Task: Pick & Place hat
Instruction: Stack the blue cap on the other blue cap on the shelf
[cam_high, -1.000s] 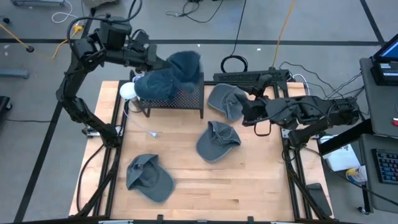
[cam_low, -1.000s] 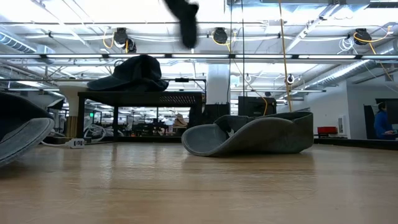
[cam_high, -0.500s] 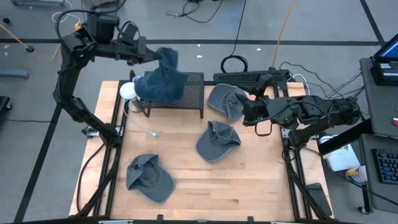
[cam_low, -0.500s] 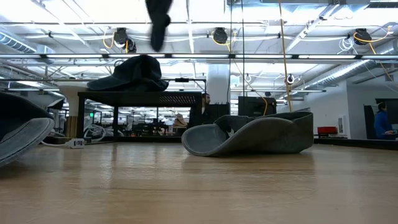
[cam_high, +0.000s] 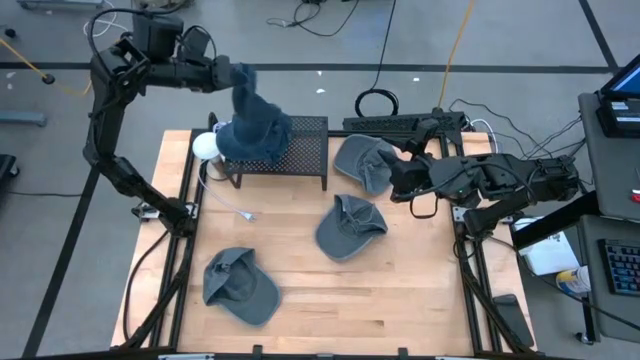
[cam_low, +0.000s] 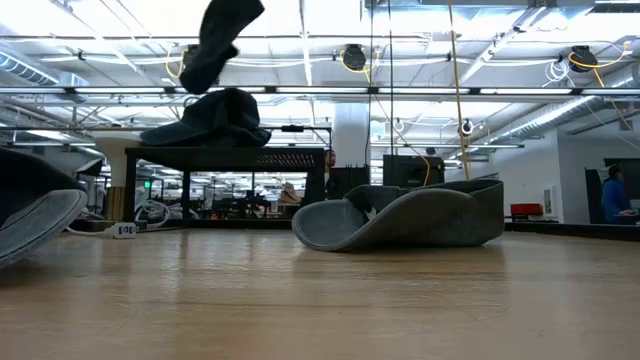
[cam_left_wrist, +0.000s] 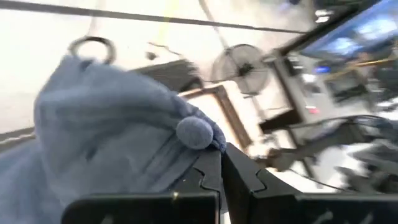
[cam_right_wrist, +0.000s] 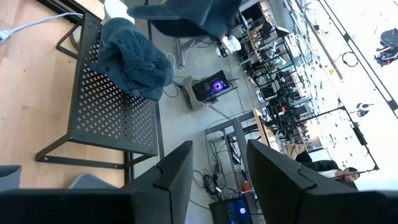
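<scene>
My left gripper (cam_high: 228, 76) is raised over the far left corner of the table, shut on a blue hat (cam_high: 247, 92). The hat hangs in the low view (cam_low: 222, 38) just above a second dark blue hat (cam_low: 212, 120) that lies on the black mesh rack (cam_high: 300, 152). Three grey hats rest on the wood: one beside the rack (cam_high: 364, 160), one mid-table (cam_high: 350, 226), one near the front left (cam_high: 240, 285). My right gripper (cam_high: 398, 181) waits open at the table's right side, past the grey hat beside the rack. My left gripper pinches the blue hat's crown beside the top button (cam_left_wrist: 194, 132), the cloth caught between the two shut fingers (cam_left_wrist: 211, 175). It comes at the hat roughly level from the table's left. The hat is lifted and droops slack below the fingers, its lower end (cam_low: 196, 82) close over the hat on the rack.
The rack (cam_right_wrist: 112, 112) stands at the table's far left with a white object (cam_high: 205, 145) and a cable (cam_high: 235, 208) beside it. Black frame rails (cam_high: 186, 230) run along both table sides. Bare wood (cam_high: 400, 300) lies at the near right.
My left gripper has moved toward the table's left and far edge, staying shut, carrying the blue hat from over the rack's right part to over its left end. The hat has swung along and now hangs lower in the low view.
</scene>
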